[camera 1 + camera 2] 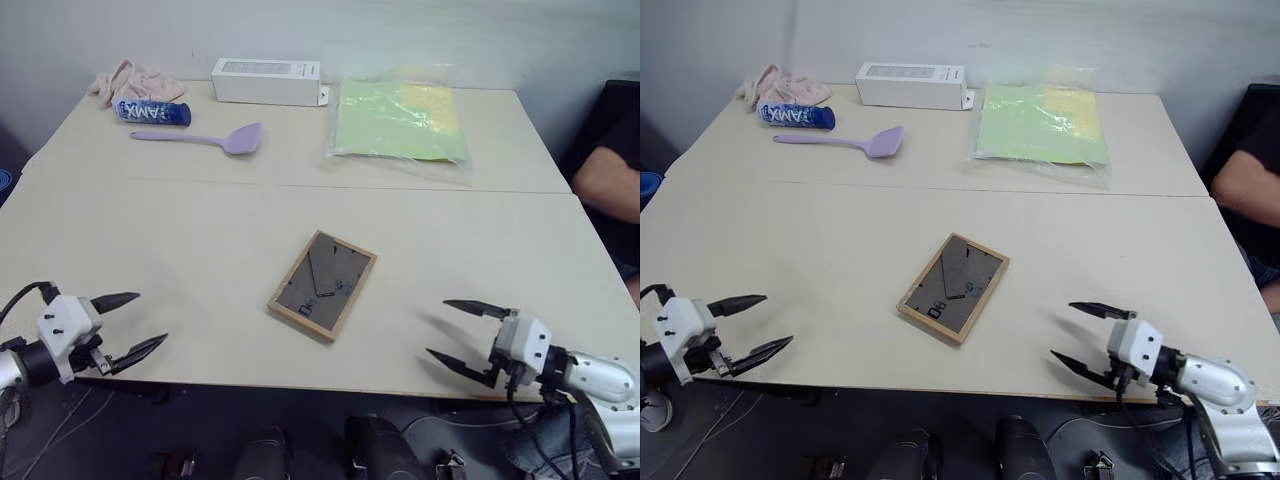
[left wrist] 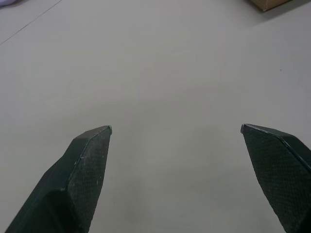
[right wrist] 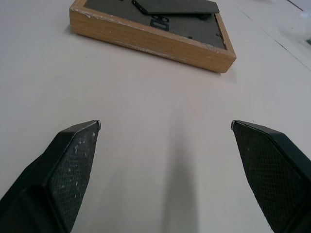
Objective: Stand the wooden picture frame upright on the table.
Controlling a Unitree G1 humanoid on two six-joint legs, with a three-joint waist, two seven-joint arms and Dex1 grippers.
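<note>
Lying face-down on the bench (image 1: 200,230), the wooden picture frame (image 1: 322,284) sits between and ahead of both jaws, untouched; left gripper (image 1: 128,326) and right gripper (image 1: 455,334) gape wide, empty. Nothing done yet.

The table (image 1: 200,250) bears the wooden picture frame (image 1: 322,285) face-down, white box (image 1: 266,81), spatula (image 1: 205,138), perhaps cloth (image 1: 133,80).
</note>
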